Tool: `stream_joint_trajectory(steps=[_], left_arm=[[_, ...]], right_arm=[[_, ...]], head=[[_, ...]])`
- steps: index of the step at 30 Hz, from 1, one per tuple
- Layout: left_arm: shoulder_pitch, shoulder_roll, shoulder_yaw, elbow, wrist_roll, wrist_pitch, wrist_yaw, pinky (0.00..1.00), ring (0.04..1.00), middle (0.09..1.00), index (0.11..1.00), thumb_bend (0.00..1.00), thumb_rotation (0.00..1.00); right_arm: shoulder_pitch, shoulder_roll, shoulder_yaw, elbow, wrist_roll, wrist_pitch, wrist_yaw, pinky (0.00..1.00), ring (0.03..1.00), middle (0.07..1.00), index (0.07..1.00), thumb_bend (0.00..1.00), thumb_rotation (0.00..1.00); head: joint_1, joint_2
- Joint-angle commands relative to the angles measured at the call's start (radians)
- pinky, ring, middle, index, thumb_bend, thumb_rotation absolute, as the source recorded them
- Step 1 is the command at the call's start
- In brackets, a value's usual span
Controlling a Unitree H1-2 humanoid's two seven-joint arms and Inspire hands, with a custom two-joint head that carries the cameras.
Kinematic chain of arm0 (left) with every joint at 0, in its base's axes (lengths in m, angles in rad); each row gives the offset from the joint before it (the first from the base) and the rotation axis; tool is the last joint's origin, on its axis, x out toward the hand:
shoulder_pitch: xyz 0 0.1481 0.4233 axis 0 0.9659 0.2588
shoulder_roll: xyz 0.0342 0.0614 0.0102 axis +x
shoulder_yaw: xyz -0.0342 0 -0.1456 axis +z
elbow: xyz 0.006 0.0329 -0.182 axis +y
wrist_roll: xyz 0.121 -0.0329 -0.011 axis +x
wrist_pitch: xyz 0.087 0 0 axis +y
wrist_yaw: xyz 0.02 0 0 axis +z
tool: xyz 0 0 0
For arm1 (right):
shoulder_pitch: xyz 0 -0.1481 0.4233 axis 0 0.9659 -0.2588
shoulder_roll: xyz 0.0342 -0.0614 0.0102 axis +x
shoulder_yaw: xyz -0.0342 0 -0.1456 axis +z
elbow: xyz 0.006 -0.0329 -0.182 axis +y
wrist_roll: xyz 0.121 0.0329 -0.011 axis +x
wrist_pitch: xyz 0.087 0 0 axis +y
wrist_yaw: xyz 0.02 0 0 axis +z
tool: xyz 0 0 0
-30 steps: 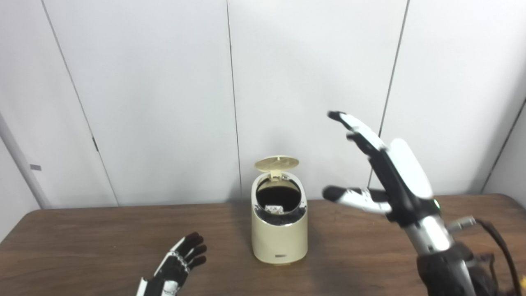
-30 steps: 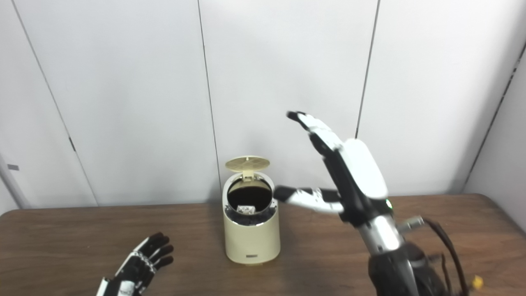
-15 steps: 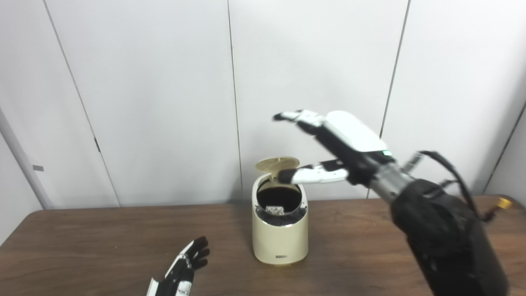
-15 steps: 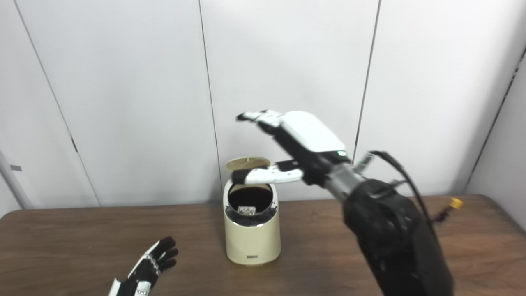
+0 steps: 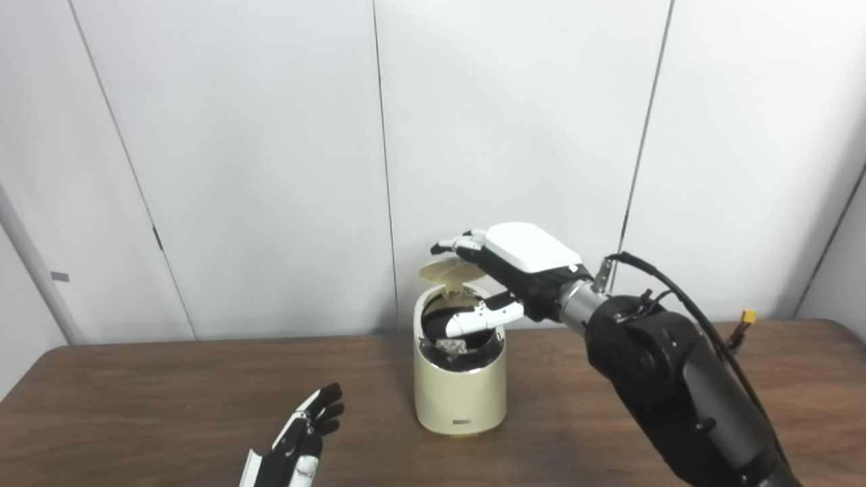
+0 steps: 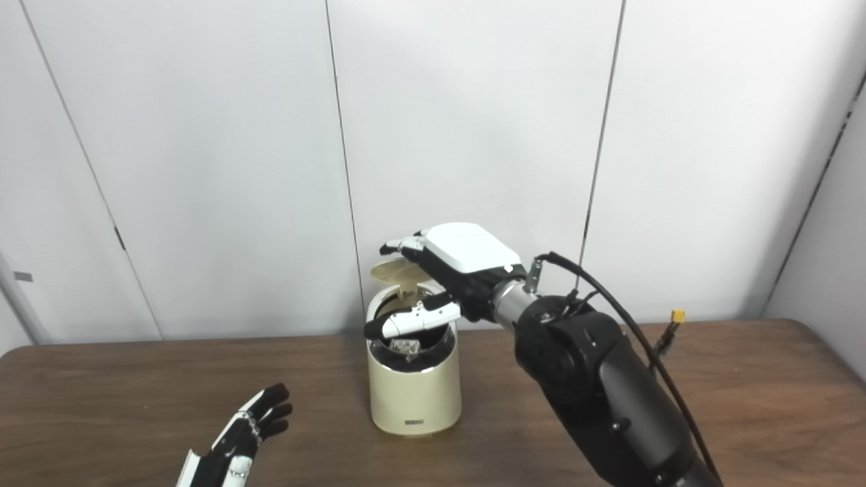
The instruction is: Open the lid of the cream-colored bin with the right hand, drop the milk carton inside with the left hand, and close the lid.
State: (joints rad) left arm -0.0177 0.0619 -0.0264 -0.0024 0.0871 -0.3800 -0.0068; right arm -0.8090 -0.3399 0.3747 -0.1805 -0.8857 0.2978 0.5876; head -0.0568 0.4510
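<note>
The cream-colored bin [image 5: 461, 392] stands on the table a little right of centre, near the wall. Its round lid [image 5: 452, 271] is raised and tilted at the back of the rim. A pale carton top [image 5: 449, 346] shows inside the dark opening. My right hand [image 5: 509, 270] is open above the bin, with fingers [image 5: 454, 243] resting on top of the lid and the thumb stretched across the opening. My left hand [image 5: 303, 443] lies open and empty low over the table at the front left.
The brown wooden table [image 5: 169, 399] runs across the whole view. White wall panels [image 5: 270, 149] stand right behind the bin. A black cable with a yellow plug [image 5: 747, 316] hangs off my right forearm.
My right hand swung left from beside the bin and came down onto the raised lid. The lid is still raised. My left hand barely moved.
</note>
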Motion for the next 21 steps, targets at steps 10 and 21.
stream_joint_trajectory(steps=[10, 21], left_arm=[[0.048, -0.011, -0.003, -0.012, 0.019, 0.003, 0.010, 0.83, 0.844, 0.873, 0.895, 0.49, 0.96], [0.054, -0.011, 0.003, -0.030, 0.010, 0.004, 0.005, 0.81, 0.830, 0.868, 0.887, 0.48, 0.94]], right_arm=[[-0.046, -0.003, -0.004, -0.033, -0.089, 0.009, 0.046, 0.88, 0.978, 0.938, 0.897, 0.80, 0.93], [0.027, 0.012, -0.033, -0.159, -0.071, 0.021, 0.091, 0.90, 0.973, 0.927, 0.889, 0.82, 0.94]], head=[[-0.004, 0.009], [-0.006, 0.025]])
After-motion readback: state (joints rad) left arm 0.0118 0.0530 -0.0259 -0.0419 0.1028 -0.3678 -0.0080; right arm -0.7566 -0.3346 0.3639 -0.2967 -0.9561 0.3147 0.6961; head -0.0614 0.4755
